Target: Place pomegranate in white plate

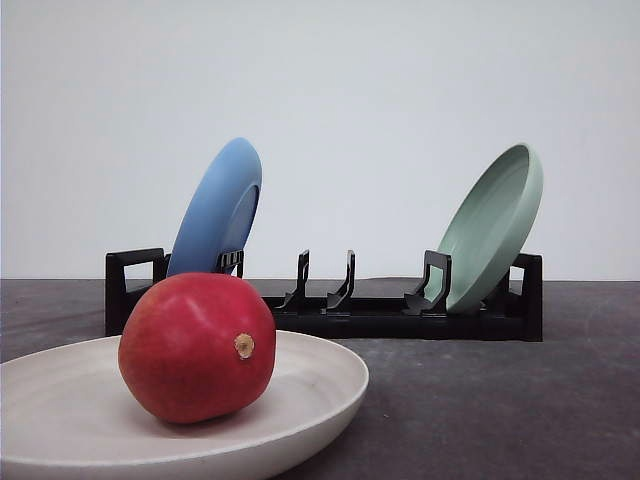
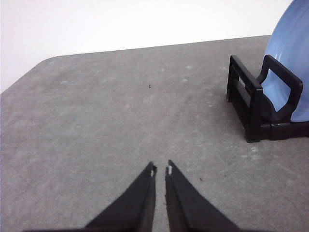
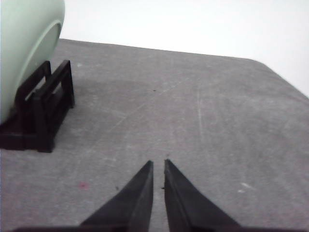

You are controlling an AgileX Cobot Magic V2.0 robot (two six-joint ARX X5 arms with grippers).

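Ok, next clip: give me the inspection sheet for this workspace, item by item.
Surface: grey speckled table, light scuffs, a few dark specks.
Job's things: pomegranate lies in the white plate, stem nub facing the camera.
Clutter: black dish rack behind, holding a blue plate at its left end and a pale green plate at its right end, both tilted.
Grippers: left gripper and right gripper both shut, empty, over bare table.
Cables: nothing seen.
Surroundings: plain white wall.

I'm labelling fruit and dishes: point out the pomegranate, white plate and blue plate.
pomegranate [image 1: 190,345], front view, red side.
white plate [image 1: 320,375], front view, inner rim.
blue plate [image 1: 215,210], front view, back face.
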